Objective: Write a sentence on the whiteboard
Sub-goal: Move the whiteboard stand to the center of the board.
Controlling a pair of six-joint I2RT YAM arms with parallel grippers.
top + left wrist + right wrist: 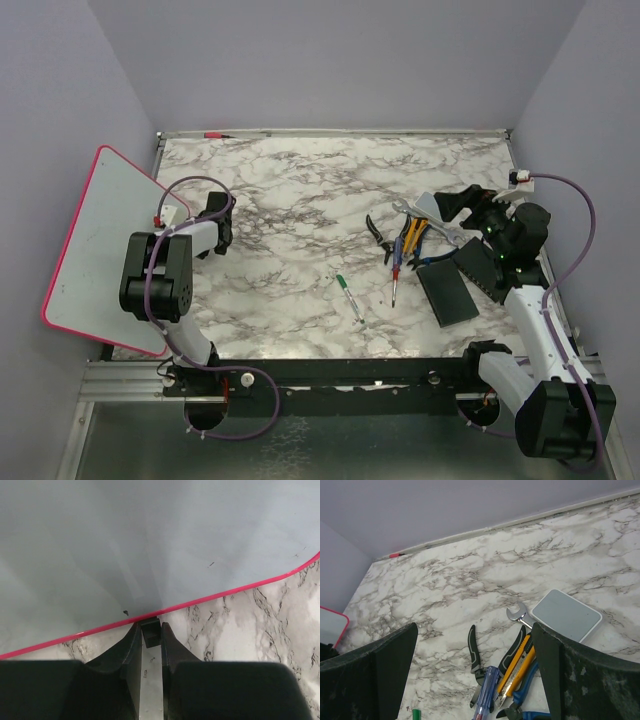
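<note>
The whiteboard (100, 250), white with a red-pink rim, stands tilted at the table's left edge. It fills the upper part of the left wrist view (150, 545), and one corner shows in the right wrist view (330, 625). My left gripper (168, 216) is at its right rim, its jaws (150, 627) shut on a small black foot (150, 631) under the rim. My right gripper (452, 208) is wide open and empty above a heap of tools (474, 630). A green-capped marker (349, 297) lies on the marble between the arms; its green end shows in the right wrist view (416, 714).
Under the right gripper lie black-handled pliers (475, 647), a yellow utility knife (516, 667), a wrench (517, 615), a screwdriver (395, 285) and a small grey-white tablet (566, 614). Two black rectangular pads (445, 293) lie at the right. Purple walls close in the table.
</note>
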